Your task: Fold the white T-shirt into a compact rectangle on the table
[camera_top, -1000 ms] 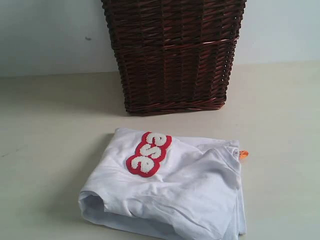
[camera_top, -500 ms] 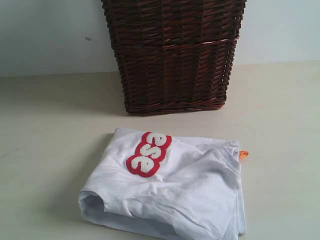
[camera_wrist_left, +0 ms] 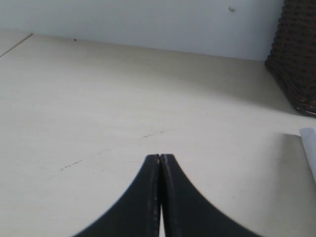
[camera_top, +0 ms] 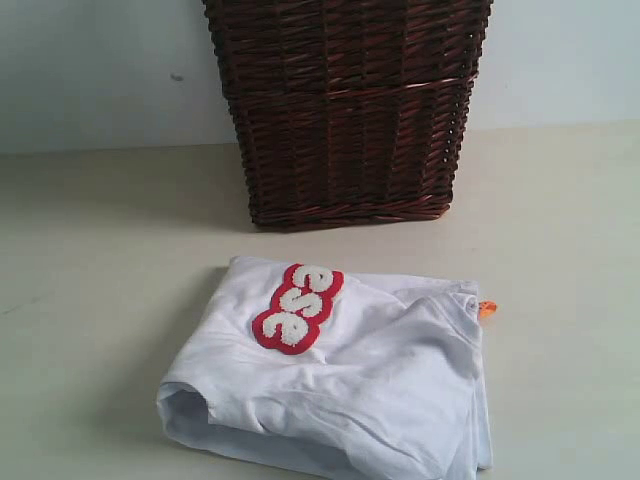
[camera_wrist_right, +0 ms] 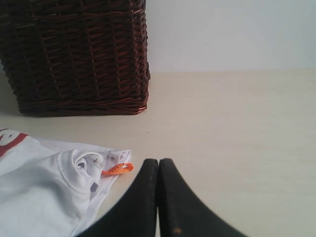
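The white T-shirt [camera_top: 350, 370] lies folded into a rough rectangle on the table [camera_top: 90, 300], its red-outlined letters [camera_top: 297, 305] facing up and an orange tag [camera_top: 487, 309] at its right edge. Neither gripper shows in the exterior view. My left gripper [camera_wrist_left: 160, 157] is shut and empty over bare table, with only a corner of the T-shirt [camera_wrist_left: 310, 148] at the edge of its view. My right gripper [camera_wrist_right: 158, 161] is shut and empty well above the table, away from the orange tag [camera_wrist_right: 118, 169] and the T-shirt [camera_wrist_right: 44, 192], touching neither.
A tall dark brown wicker basket [camera_top: 345, 110] stands on the table right behind the T-shirt, against a pale wall. It also shows in the left wrist view as the wicker basket [camera_wrist_left: 296, 59] and in the right wrist view as the wicker basket [camera_wrist_right: 74, 54].
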